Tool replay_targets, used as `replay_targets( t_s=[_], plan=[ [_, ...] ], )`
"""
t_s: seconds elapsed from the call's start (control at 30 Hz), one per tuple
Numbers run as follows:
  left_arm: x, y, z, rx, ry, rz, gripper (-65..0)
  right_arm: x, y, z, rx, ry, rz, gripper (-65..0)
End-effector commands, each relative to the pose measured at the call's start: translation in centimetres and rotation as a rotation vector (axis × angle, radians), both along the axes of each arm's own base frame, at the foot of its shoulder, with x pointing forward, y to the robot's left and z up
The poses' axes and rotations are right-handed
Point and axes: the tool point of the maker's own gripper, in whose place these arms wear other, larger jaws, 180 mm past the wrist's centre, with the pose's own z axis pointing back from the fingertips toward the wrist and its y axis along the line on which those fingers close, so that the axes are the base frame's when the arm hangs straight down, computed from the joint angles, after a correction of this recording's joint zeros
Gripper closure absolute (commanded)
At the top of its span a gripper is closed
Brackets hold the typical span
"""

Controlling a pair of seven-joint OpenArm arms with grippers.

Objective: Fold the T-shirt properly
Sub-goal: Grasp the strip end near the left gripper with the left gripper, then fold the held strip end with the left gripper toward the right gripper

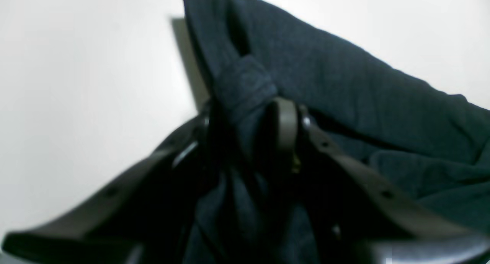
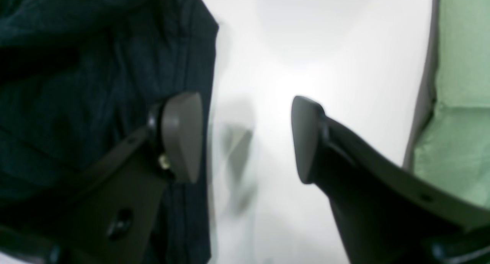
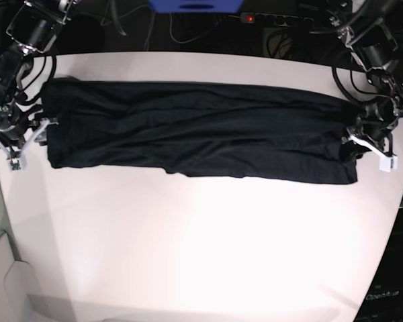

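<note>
- With the left gripper (image 1: 252, 118) pinched onto a bunched edge of the T-shirt (image 3: 201, 131), grip looks partial: cloth gathered into a thick wad between the pads, jaws narrowed but not fully together.
- Right gripper (image 2: 245, 137) wide open, holding nothing; one pad over the shirt's edge, the other over bare table (image 3: 208, 248).
- Step in hand, as judged: take both short ends before lifting for a fold.
- To do it well: seat the right jaws fully over the hem before closing, catching all layers; match the left grip's depth so both ends rise evenly; lift only once both hold.
- Risk, as judged: thin knit may slip from a shallow pinch, or only the top layer may come up.
- T-shirt lying as a long flat band across the far half of the white table, one end at each gripper.
- Very dark navy to black, no print visible; soft lengthwise wrinkles, near edge uneven with a small step towards the middle.
- Fabric finely ribbed in the left wrist view; blur hides the seams.
</note>
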Motion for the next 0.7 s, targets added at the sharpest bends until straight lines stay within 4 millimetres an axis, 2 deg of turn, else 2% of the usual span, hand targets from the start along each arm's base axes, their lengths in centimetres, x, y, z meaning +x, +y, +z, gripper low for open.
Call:
replay_targets(
  t_s=[0.0,0.03,0.07,0.1,0.27,0.43,0.53,0.6,0.67],
  plan=[
    [-5.1,-1.6,-5.0,0.030,0.296,-0.088,-15.2,1.2,-0.7,1.7,-0.019,-0.054,0.000,-37.6],
    [-5.1,-1.6,-5.0,0.030,0.296,-0.088,-10.4,1.2,-0.7,1.7,-0.019,-0.054,0.000,-37.6],
    [-5.1,-1.7,-5.0,0.030,0.297,-0.089,-2.8,1.2,-0.6,1.7,-0.018,-0.054,0.000,-37.6],
    [-5.1,-1.7,-5.0,0.030,0.300,-0.091,0.0,1.2,-0.6,1.7,-0.018,-0.054,0.000,-37.6],
    [-3.6,-1.4,-3.9,0.043,0.269,-0.092,0.0,1.2,-0.6,1.6,-0.016,-0.054,0.000,-37.6],
    [-1.9,-0.5,-0.8,0.128,0.215,-0.112,0.0,1.4,0.0,1.5,-0.016,-0.050,0.020,-37.6],
    [-0.6,-2.2,1.4,0.188,0.185,-0.168,0.0,1.4,0.0,1.5,-0.016,-0.047,0.019,-37.6],
    [0.4,-3.2,3.5,0.246,0.143,-0.204,0.0,1.4,0.0,1.5,-0.015,-0.047,0.019,-37.6],
    [0.7,-4.5,5.1,0.286,0.108,-0.230,0.0,1.4,0.0,1.5,-0.015,-0.047,0.019,-37.6]
  ],
)
